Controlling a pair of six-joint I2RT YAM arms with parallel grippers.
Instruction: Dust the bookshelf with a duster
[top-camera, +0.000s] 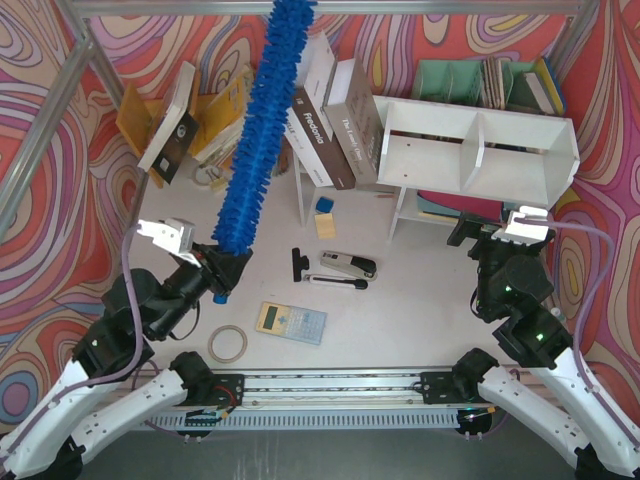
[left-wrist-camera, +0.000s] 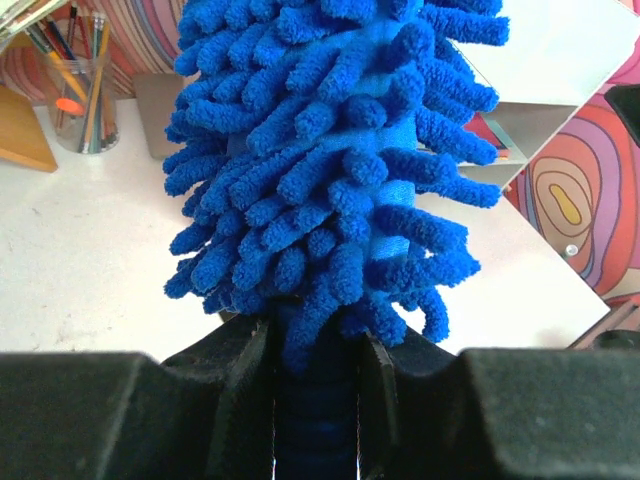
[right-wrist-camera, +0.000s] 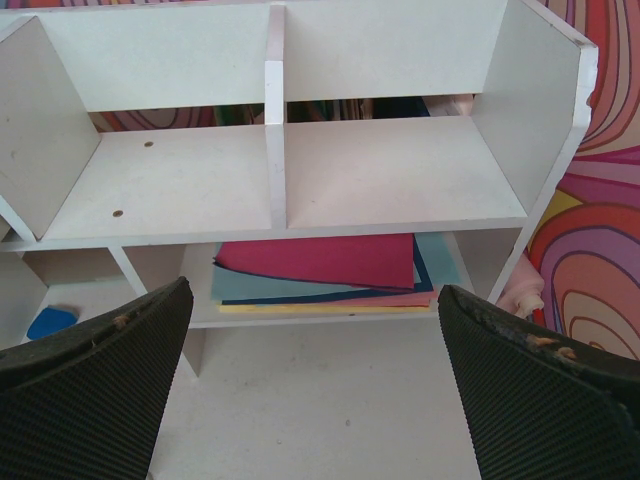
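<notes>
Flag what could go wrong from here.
1. The duster stands tall in the left end effector; swinging it right could topple the leaning books beside the bookshelf.
2. The open right end effector sits in front of the bookshelf, so it might bump the shelf.
3. Gripped at its bottom end, the duster may twist when pressed.

Pretty sure this is a robot lab cell that's posing as an office: swirly printed backdrop (top-camera: 30, 60) and aluminium frame (top-camera: 45, 125) are boxing in a table (top-camera: 420, 310) that's carrying a bookshelf (top-camera: 425, 150), books (top-camera: 330, 120), stapler (top-camera: 348, 265), calculator (top-camera: 291, 322), tape roll (top-camera: 228, 343) and pen cup (left-wrist-camera: 80, 90).
</notes>
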